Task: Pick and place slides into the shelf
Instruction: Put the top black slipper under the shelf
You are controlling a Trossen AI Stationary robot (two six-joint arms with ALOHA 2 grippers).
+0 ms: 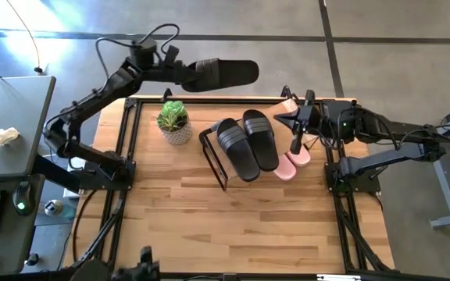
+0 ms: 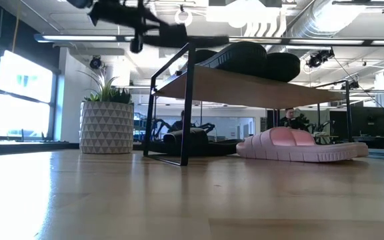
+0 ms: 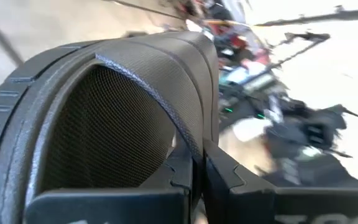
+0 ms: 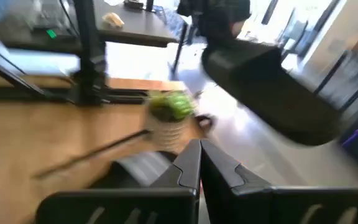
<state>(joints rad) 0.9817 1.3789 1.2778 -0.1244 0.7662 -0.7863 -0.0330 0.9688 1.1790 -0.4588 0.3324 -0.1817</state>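
My left tool (image 1: 184, 72), clamped on a black slide (image 1: 226, 73), hangs beyond the desk's far edge; next, lower it onto the shelf (image 1: 212, 153). Right tool (image 1: 294, 119) together, moving.

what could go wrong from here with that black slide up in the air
The left gripper holds the black ribbed slide high beyond the table's far edge, jaws pinching only its strap; it could slip or swing. The thin black metal shelf already carries two black slides, so placing another may knock them off.
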